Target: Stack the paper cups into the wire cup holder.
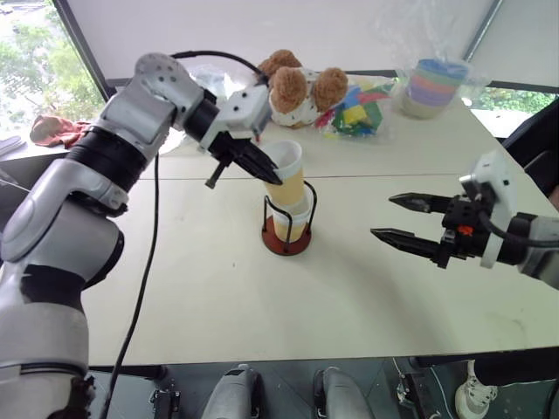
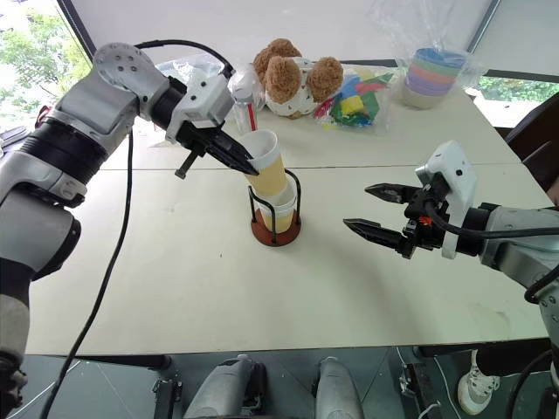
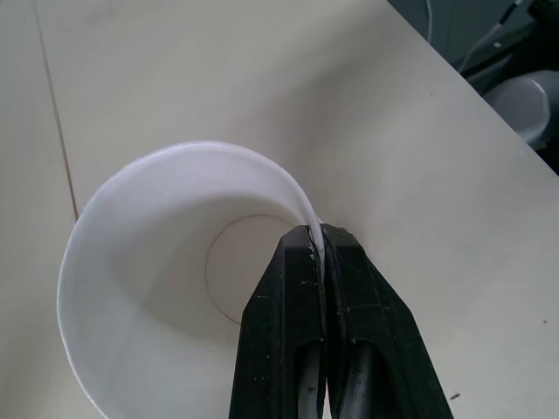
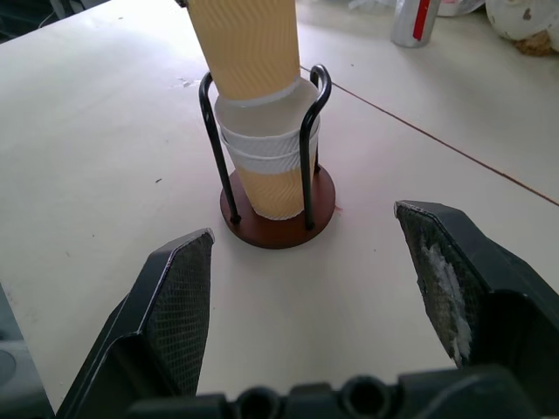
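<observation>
The holder point(image 1: 288, 229) stands on the table point(image 1: 218, 305), near its middle and just on the near side of the seam that runs across the top. Its black wire loops rise from a round reddish-brown base. Two cups point(image 4: 266, 170) sit nested inside the loops, white rims showing one above the other. A third cup point(image 1: 285, 173) is tilted, its bottom set into the mouth of the nested pair and its open top leaning toward the left side of the table.

The left gripper point(image 1: 266, 171) holds that third cup by the rim: its two fingers point(image 3: 349, 332) are pressed together on the thin white wall, one inside the cup and one outside.

The right gripper point(image 2: 374, 212) hangs above the table to the right of the holder, well apart from it, pointing toward it. Its jaws stand wide with nothing between them.

Along the far edge lie a teddy bear point(image 1: 297, 87), a clear bag of coloured blocks point(image 1: 354, 112) beside it, and, toward the far right corner, a bagged stack of pastel cups point(image 1: 434, 85). A small can point(image 2: 244, 103) stands left of the bear.
</observation>
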Robot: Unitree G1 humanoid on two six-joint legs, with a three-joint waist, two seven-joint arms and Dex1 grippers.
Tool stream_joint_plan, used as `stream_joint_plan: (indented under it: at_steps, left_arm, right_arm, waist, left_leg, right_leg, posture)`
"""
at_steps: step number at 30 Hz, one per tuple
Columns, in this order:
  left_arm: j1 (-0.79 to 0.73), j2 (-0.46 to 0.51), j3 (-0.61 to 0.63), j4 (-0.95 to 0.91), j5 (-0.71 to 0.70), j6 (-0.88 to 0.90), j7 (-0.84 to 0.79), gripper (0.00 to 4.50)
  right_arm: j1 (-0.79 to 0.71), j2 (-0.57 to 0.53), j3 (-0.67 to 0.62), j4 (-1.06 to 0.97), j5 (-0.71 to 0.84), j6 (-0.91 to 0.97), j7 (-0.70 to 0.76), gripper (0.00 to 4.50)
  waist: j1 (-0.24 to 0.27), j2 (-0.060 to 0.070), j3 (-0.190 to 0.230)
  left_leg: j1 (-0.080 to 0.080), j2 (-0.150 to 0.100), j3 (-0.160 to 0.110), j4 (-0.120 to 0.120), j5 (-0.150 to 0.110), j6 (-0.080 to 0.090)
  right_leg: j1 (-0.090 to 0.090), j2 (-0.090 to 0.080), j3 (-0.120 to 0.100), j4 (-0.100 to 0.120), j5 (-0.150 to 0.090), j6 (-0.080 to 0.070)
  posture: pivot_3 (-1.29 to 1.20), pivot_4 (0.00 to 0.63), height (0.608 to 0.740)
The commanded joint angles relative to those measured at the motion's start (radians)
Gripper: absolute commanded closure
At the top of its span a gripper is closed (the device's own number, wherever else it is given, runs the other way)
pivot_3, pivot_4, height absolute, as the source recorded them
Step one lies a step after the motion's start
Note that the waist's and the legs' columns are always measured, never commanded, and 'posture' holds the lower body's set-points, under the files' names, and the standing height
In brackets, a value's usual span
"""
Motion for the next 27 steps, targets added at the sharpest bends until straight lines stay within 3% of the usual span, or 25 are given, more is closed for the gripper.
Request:
stream_joint_plan:
  at_steps: [1,5,7,8,13,15,22,27]
  left_arm:
    - [-0.036,-0.009,-0.018,-0.007,-0.027,-0.041,-0.003,4.48]
    - [-0.037,-0.041,-0.021,0.027,-0.018,-0.06,-0.003,4.48]
    - [-0.041,-0.063,-0.013,0.066,0.01,-0.081,-0.003,3.96]
    - [-0.044,-0.069,-0.011,0.078,0.013,-0.079,-0.003,3.65]
    - [-0.056,-0.081,0.024,0.115,0.028,-0.077,-0.003,1.09]
    - [-0.056,-0.063,0.02,0.103,0.017,-0.06,-0.003,1.09]
    - [-0.087,-0.091,0.319,0.251,0.083,-0.009,0.014,1.09]
    - [0.035,-0.05,0.574,0.207,0.067,0.17,0.25,1.09]
  right_arm:
    - [-0.002,0.004,-0.041,-0.022,0.021,-0.018,-0.026,0.89]
    - [0.003,0.009,-0.027,-0.021,0.025,-0.028,-0.043,0.89]
    - [0.001,0.01,-0.021,-0.018,0.028,-0.031,-0.05,0.89]
    - [0.0,0.01,-0.02,-0.017,0.03,-0.032,-0.052,0.89]
    - [0.0,0.008,-0.012,-0.011,0.035,-0.036,-0.054,0.89]
    - [-0.002,0.007,-0.006,-0.007,0.034,-0.038,-0.053,0.89]
    - [-0.012,0.018,0.021,0.085,-0.001,-0.078,-0.047,0.89]
    - [0.021,0.085,0.045,0.186,-0.124,-0.18,-0.115,0.89]
  waist:
    - [-0.001,0.0,0.0]
    - [-0.001,0.0,0.0]
    - [-0.002,0.0,0.0]
    - [-0.001,0.0,0.0]
    - [-0.001,0.0,0.0]
    - [-0.001,0.0,0.0]
    - [-0.002,0.0,0.0]
    - [-0.004,0.0,-0.001]
  left_leg:
    - [0.0,0.0,0.0,0.0,0.0,0.0]
    - [0.0,0.0,0.0,0.0,0.0,0.0]
    - [0.0,0.0,0.0,0.0,0.0,0.0]
    - [0.0,0.0,0.0,0.0,0.0,0.0]
    - [0.0,0.0,0.0,0.0,0.0,0.0]
    - [0.0,0.0,0.0,0.0,0.0,0.0]
    - [0.0,0.0,0.0,0.0,0.0,0.0]
    - [0.0,0.0,0.0,-0.001,0.0,0.0]
  right_leg:
    - [0.0,0.0,0.0,0.0,0.0,0.0]
    - [0.0,0.0,0.0,0.0,0.0,0.0]
    - [0.0,0.0,0.0,0.0,0.0,0.0]
    - [0.0,0.0,0.0,0.0,0.0,0.0]
    - [0.0,0.0,0.0,0.0,0.0,0.0]
    - [0.0,0.0,0.0,0.0,0.0,0.0]
    - [0.0,0.0,0.0,-0.001,0.0,0.0]
    - [0.0,0.0,0.0,0.0,0.0,0.0]
  posture:
    - [0.0,0.15,0.74]
    - [0.0,0.15,0.74]
    - [0.0,0.15,0.74]
    - [0.0,0.15,0.74]
    - [0.0,0.15,0.74]
    - [0.0,0.15,0.74]
    - [0.0,0.15,0.74]
    - [0.0,0.15,0.74]
